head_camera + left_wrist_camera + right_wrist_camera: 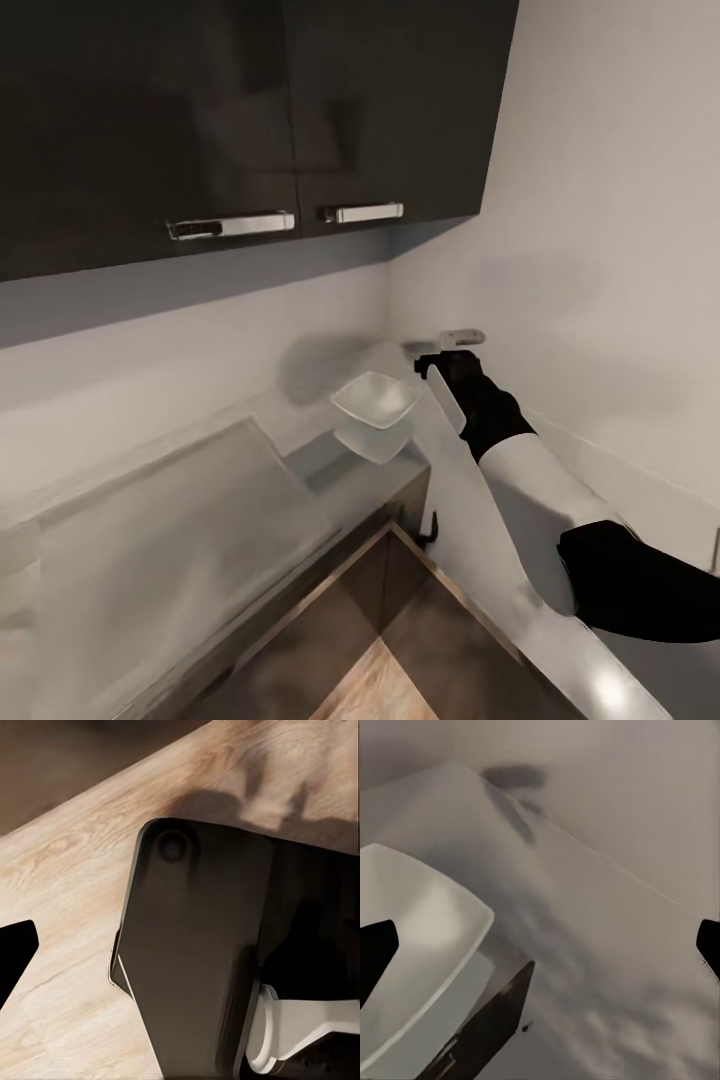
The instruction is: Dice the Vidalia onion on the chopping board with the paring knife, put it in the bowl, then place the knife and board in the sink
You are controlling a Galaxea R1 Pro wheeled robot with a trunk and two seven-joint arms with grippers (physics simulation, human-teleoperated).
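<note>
Apparently between steps, the right end effector [447,352] hovers past the bowl [376,398] near the counter's [150,540] corner, fingers spread and empty; next it must locate the sink and onion.

Right arm [520,470] reaches over the countertop [330,470] — bowl [376,400] just beside it

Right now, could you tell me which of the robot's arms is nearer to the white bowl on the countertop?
The right. The right gripper reaches out just beside the bowl on the countertop, toward the corner wall. The left wrist view looks down at wooden floor and the robot's dark base, away from the bowl.
</note>
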